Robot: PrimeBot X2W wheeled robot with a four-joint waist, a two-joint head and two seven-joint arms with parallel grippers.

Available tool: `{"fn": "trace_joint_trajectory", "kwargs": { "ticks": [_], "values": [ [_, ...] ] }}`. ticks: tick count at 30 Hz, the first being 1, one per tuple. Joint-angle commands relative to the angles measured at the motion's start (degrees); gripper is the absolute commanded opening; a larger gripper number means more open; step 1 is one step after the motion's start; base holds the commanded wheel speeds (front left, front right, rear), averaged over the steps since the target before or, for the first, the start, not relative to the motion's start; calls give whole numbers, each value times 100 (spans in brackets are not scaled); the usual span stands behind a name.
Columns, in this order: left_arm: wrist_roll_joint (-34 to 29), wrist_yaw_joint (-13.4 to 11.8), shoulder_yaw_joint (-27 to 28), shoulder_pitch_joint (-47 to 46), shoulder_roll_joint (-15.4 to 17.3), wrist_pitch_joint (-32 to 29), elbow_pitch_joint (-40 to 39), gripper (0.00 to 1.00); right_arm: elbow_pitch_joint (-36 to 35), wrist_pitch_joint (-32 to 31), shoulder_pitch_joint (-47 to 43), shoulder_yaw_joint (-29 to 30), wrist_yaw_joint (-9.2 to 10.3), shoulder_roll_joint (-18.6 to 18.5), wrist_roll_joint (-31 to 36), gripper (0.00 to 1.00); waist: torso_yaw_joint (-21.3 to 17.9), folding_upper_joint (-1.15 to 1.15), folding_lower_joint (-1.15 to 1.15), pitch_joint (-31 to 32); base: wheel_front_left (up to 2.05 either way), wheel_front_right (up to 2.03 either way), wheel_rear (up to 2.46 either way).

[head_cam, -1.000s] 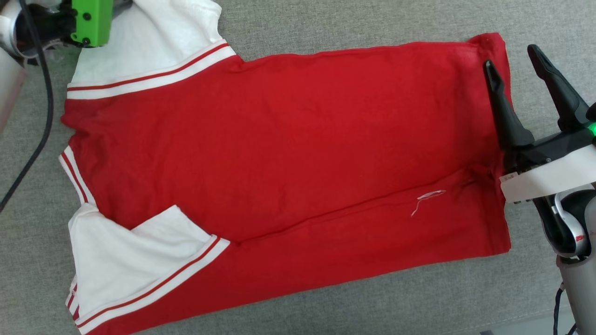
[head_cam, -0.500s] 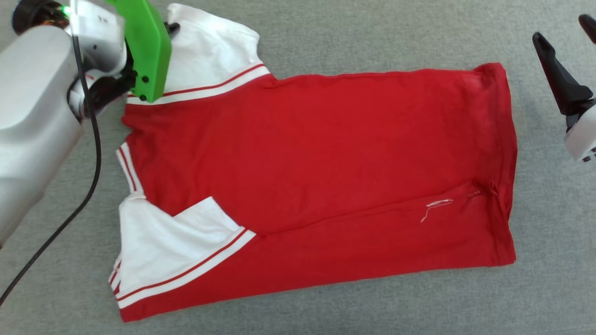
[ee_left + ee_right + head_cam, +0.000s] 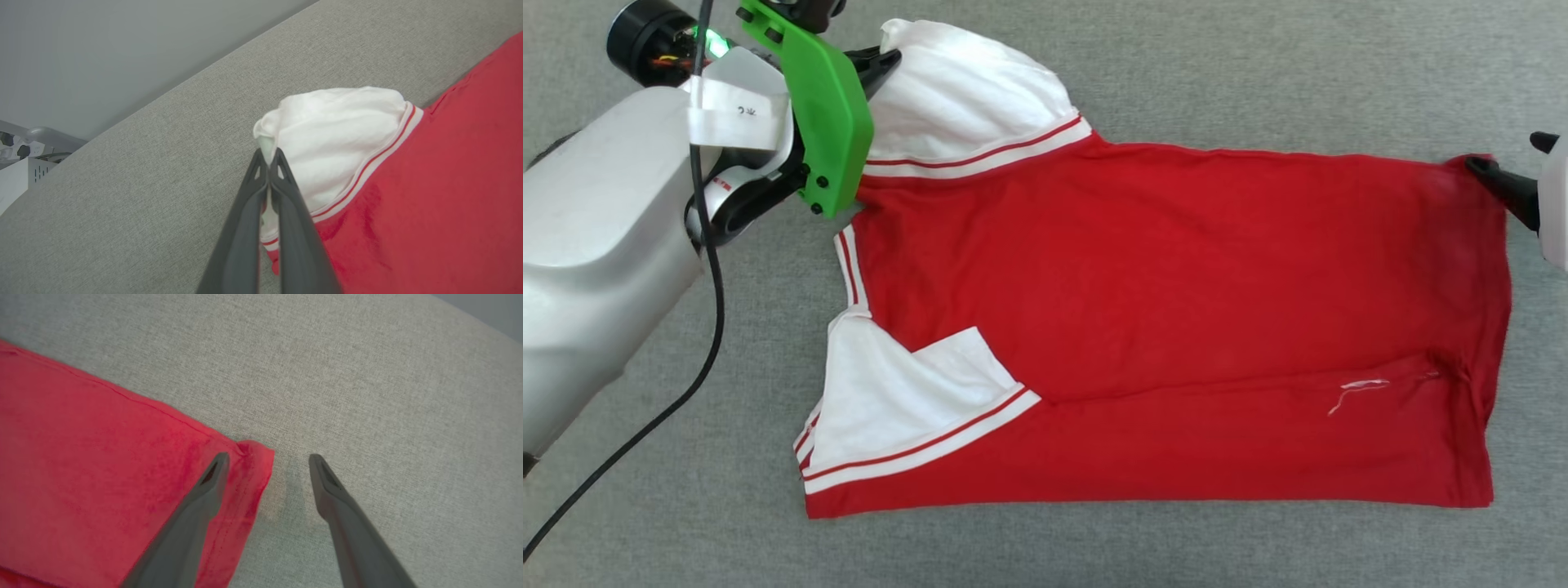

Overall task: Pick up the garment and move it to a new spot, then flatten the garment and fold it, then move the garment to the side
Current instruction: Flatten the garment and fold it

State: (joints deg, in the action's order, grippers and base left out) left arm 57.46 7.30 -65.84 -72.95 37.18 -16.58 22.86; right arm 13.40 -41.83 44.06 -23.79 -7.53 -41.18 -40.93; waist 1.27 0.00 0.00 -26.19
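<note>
The garment (image 3: pixel 1176 310) is a red T-shirt with white sleeves. It lies spread on the grey surface, neckline to the left and hem to the right. My left gripper (image 3: pixel 886 61) is at the far white sleeve (image 3: pixel 964 106). In the left wrist view this gripper (image 3: pixel 268 157) is shut on the sleeve's (image 3: pixel 335 130) bunched edge. My right gripper (image 3: pixel 1507 152) is at the far hem corner. In the right wrist view it (image 3: pixel 268 457) stands open astride that corner (image 3: pixel 255 455), one finger over red cloth and the other over bare surface.
The grey fabric surface (image 3: pixel 1258 73) extends on all sides of the shirt. My pale left forearm (image 3: pixel 588 261) and a black cable (image 3: pixel 707 343) cross the left side. In the left wrist view the surface ends at a far edge (image 3: pixel 163 98), with a white box (image 3: pixel 16 179) beyond.
The head camera has shifted, moving the whole picture. My left gripper has closed on the white sleeve's edge. My right gripper has moved a little near the hem's far corner, still open.
</note>
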Motion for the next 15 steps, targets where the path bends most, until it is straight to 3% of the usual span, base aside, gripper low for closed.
{"fn": "trace_joint_trajectory", "kwargs": {
  "ticks": [1, 9, 10, 11, 15],
  "values": [
    [-114, -11, -8, -8, -56, 59, -60, 0, 158, -13, 147, -55, 4, 63, 25, 100, 172, 0, 0, -182, 0, 0, 0],
    [-228, -29, -34, -33, -142, 240, -197, 0, 846, -23, -82, -650, 4, 156, -134, 100, 309, 0, 0, -354, 0, 0, 0],
    [-231, -29, -37, -26, -139, 251, -200, 0, 851, 20, -107, -693, 4, 147, -198, 65, 303, 0, 0, -354, 0, 0, 0],
    [-234, -30, -41, -13, -128, 264, -197, 0, 856, 126, -117, -716, 4, 142, -259, 0, 285, 0, 0, -344, 0, 0, 0],
    [-236, -28, -53, 48, -98, 349, -137, 0, 837, 707, -49, -727, 4, 71, -317, 0, 204, 0, 0, -185, 0, 0, 0]
  ]
}}
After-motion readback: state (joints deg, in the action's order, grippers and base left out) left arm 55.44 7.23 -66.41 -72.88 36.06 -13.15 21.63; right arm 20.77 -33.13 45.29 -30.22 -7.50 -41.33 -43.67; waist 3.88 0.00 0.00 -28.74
